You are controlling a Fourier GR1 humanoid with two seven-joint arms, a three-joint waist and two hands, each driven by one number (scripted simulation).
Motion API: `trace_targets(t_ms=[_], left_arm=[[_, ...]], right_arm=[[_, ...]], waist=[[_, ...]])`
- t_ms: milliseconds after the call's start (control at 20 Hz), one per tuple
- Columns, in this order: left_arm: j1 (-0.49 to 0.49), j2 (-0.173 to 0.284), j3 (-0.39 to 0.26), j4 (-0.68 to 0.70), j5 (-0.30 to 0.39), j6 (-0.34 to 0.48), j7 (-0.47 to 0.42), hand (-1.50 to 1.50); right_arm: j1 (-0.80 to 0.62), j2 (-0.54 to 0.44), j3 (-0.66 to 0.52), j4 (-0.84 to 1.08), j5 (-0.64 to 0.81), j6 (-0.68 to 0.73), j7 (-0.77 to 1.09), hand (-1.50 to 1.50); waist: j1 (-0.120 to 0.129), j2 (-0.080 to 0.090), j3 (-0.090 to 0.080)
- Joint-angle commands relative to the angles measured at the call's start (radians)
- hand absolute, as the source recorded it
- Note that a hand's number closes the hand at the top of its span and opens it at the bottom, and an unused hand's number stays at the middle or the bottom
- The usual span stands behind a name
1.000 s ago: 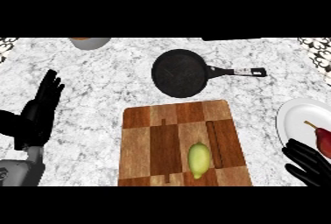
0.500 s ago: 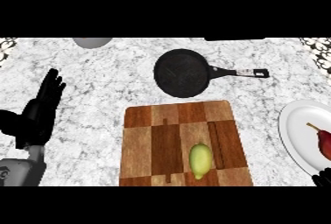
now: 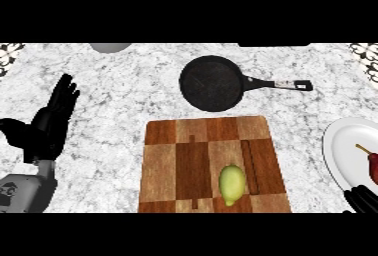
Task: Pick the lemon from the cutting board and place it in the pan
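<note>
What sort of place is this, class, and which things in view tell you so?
Most likely a kitchen counter set up for preparing food: a marble-patterned worktop holds a black frying pan, a wooden cutting board with a lemon on it, and a white plate.

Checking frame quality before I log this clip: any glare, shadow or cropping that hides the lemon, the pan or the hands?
Head view: even light, no glare; the lemon and pan are fully visible and sharp on the board and counter. The left hand shows whole at the left edge; the right hand is cut by the lower right corner, only fingertips showing. The plate is cropped at the right.
</note>
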Motion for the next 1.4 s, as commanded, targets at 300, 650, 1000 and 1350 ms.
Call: trace_targets(t_ms=[300, 650, 1000, 1350], left_arm=[[-0.027, 0.006, 0.015, 0.002, -0.008, -0.001, 0.027, 0.00], [0.000, -0.040, -0.011, 0.013, -0.029, 0.008, -0.008, 0.00], [-0.022, 0.001, 0.030, 0.026, -0.011, -0.042, -0.001, 0.00], [-0.068, -0.056, 0.025, 0.059, -0.058, -0.023, 0.005, 0.00]], right_arm=[[-0.054, -0.057, 0.197, -0.158, 0.308, 0.053, 0.228, -1.50], [-0.133, -0.049, 0.278, -0.115, 0.360, 0.051, 0.404, -1.50], [-0.297, 0.044, 0.405, 0.009, 0.505, 0.117, 0.610, -1.50], [-0.529, 0.199, 0.540, 0.049, 0.570, 0.395, 0.771, -1.50]], waist=[[0.005, -0.004, -0.002], [0.004, -0.004, 0.000], [0.022, 0.001, 0.002], [0.025, 0.003, 0.005]])
